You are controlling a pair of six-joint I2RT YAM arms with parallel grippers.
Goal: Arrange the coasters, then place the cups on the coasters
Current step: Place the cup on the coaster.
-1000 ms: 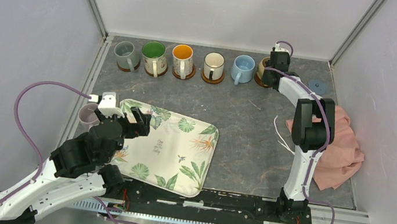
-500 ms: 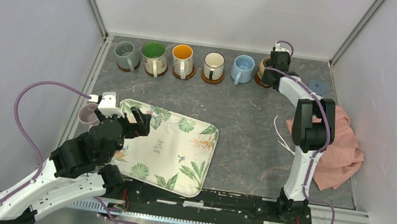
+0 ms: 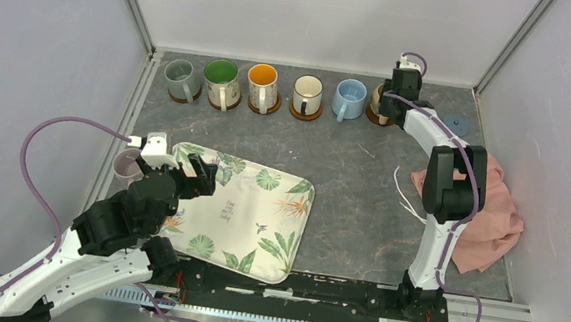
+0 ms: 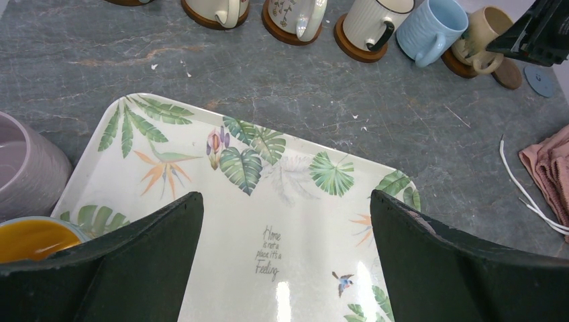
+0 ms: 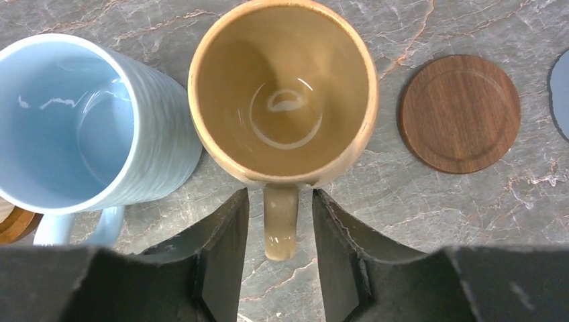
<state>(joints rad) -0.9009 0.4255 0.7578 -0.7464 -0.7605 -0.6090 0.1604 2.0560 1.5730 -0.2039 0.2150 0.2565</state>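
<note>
Grey marbled tabletop (image 3: 347, 178), back row. Right gripper (image 5: 280, 201) jaws just parted off the handle of tan cup (image 5: 282, 94): cup released sixth in line, placement looks done. Left gripper (image 4: 285, 198) jaws wide, empty, over tray (image 4: 302, 174).

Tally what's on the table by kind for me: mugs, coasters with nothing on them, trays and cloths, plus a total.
Mugs: 8
Bare coasters: 2
Tray: 1
Cloth: 1
Total: 12
</note>
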